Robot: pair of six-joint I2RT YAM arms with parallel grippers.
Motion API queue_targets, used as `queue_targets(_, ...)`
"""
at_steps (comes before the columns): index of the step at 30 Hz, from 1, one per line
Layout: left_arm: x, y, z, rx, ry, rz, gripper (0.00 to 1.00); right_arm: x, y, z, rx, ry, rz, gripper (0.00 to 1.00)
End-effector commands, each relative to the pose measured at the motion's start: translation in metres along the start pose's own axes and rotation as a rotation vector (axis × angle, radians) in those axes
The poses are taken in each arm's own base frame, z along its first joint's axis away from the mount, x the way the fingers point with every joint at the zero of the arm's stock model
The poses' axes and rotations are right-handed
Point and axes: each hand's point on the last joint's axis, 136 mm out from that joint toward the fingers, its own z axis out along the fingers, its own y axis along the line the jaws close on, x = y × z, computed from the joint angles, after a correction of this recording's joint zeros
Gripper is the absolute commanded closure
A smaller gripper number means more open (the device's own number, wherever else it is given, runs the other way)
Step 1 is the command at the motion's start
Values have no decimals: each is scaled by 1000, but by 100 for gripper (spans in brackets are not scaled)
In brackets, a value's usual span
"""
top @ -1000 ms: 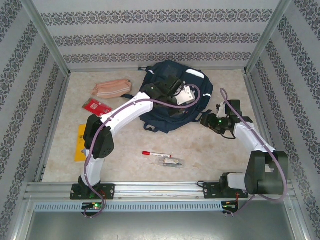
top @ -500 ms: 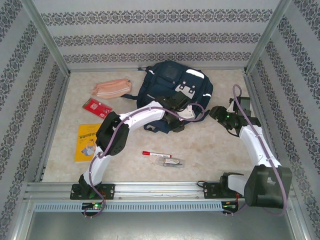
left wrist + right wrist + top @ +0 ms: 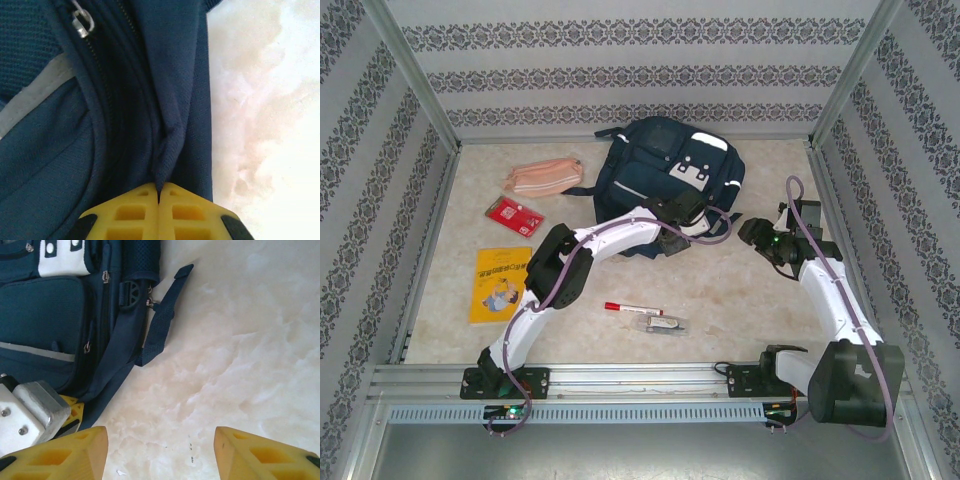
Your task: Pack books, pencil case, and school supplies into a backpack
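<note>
The overhead camera is looking down on the large navy-blue fabric backpack [image 3: 655, 165]; both wrist cameras are viewing its near edge from close by.

Left of backpack [image 3: 642, 165]: pencil case [image 3: 544, 177]

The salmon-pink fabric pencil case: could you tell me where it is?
In the top view, the pencil case lies far left, left of the navy-blue fabric backpack, beyond the small red flat packet.
</note>
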Motion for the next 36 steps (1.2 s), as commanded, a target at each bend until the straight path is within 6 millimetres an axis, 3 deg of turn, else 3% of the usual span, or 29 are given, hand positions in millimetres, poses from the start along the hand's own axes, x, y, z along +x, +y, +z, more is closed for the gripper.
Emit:
queue_targets(1,-17,16,-17,-35,-64,-5,100,6,2,-2,-27,17,-2,43)
queue_targets(9,-28,21,-89,-35,-180,116,100,11,12,13,-76,89,-52,45)
queue_targets(16,-19,-2,-125,62,-309,217,100,21,36,24,-154,193,-136,47)
queue_targets(19,-19,-6,-141,89,-351,200,100,30,50,24,-212,201,-286,44)
queue_targets(23,-19,-2,-148,95,-363,207,100,27,49,28,-233,131,-511,43)
queue_targets(29,-19,6,-153,134,-323,192,100,33,52,38,-347,98,-729,53)
queue_targets(36,-24,10,-165,153,-350,180,100,28,14,66,-235,153,-805,58)
